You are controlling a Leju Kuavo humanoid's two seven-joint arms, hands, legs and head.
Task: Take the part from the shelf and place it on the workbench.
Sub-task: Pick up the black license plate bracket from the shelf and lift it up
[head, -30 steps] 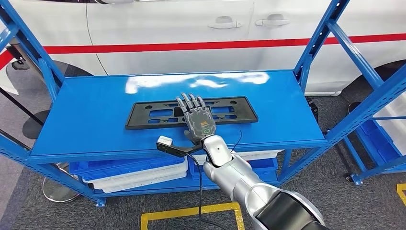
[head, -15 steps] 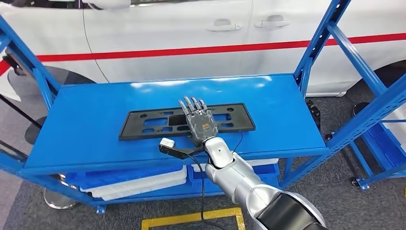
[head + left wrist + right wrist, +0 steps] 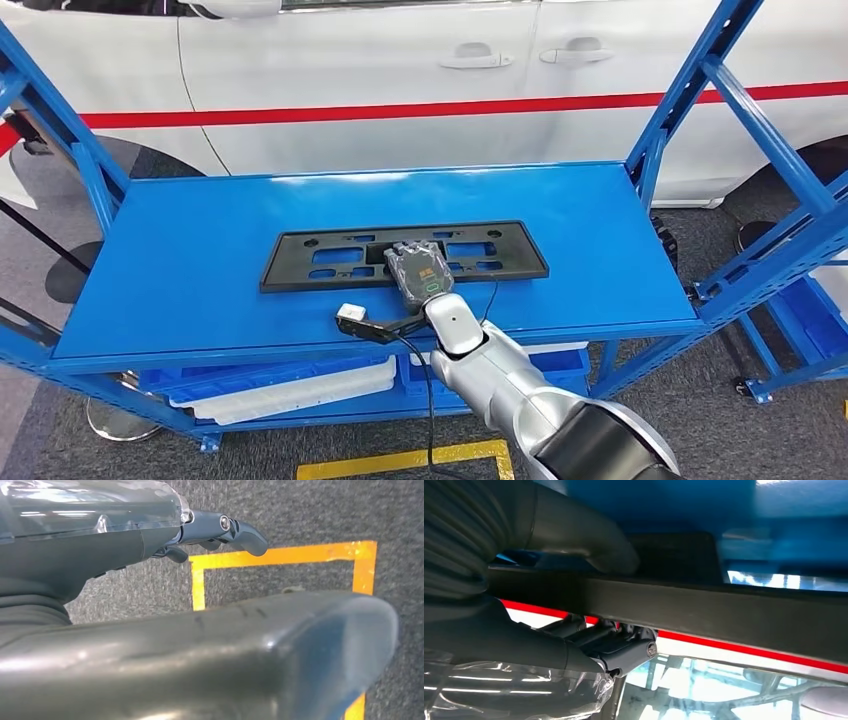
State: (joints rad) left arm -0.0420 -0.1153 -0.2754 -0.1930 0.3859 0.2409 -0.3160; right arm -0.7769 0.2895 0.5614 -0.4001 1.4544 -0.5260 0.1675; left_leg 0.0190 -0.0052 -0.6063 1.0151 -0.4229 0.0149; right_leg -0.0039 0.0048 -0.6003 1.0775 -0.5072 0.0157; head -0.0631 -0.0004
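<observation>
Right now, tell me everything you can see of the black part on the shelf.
The black part is a long, flat rectangular frame with several cut-outs and small holes, matte, plastic by its look. It lies flat on the blue shelf, lengthwise across the middle. The right hand grips its near edge at mid-length, fingers curled over it, thumb on the other side.

The right arm (image 3: 500,385) was stretched forward with its hand (image 3: 420,268) closed around the near rail of the black part (image 3: 330,258), thumb on one side and fingers on the other, while the left hand (image 3: 220,530) hung slack toward the floor.
</observation>
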